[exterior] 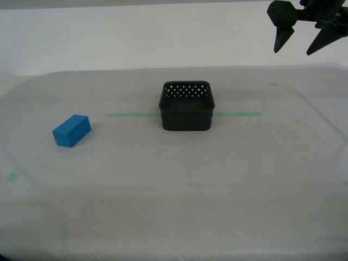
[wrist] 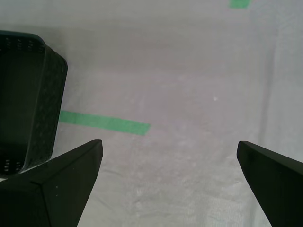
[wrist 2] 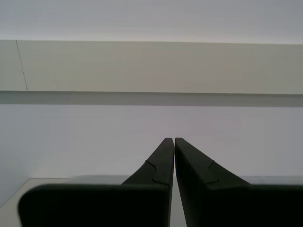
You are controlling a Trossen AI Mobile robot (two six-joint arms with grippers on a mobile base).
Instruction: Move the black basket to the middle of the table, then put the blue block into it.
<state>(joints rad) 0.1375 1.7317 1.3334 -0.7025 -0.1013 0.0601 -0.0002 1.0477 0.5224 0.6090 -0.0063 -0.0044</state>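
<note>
The table is bare cloth in the foreground. Next back, toward the exterior view's left, the blue block lies flat on the cloth, well apart from everything — no gripper near it.

Behind that, about mid-table, the black basket stands upright across the green tape line, which shows on either side of it. That placement looks like the task's first half done: the basket reads as centred, so the block is what remains. The basket is empty; its floor and perforated walls show nothing inside.

Farthest back, high in the exterior view's right corner, my first gripper hangs in the air with its fingers spread wide and nothing between them. Its wrist camera looks down on the basket's wall and the tape beside it, so I judge this arm is raised clear of the basket.

My second gripper has its fingers together on nothing, aimed at a pale wall — seemingly parked. It does not show in the exterior view.
</note>
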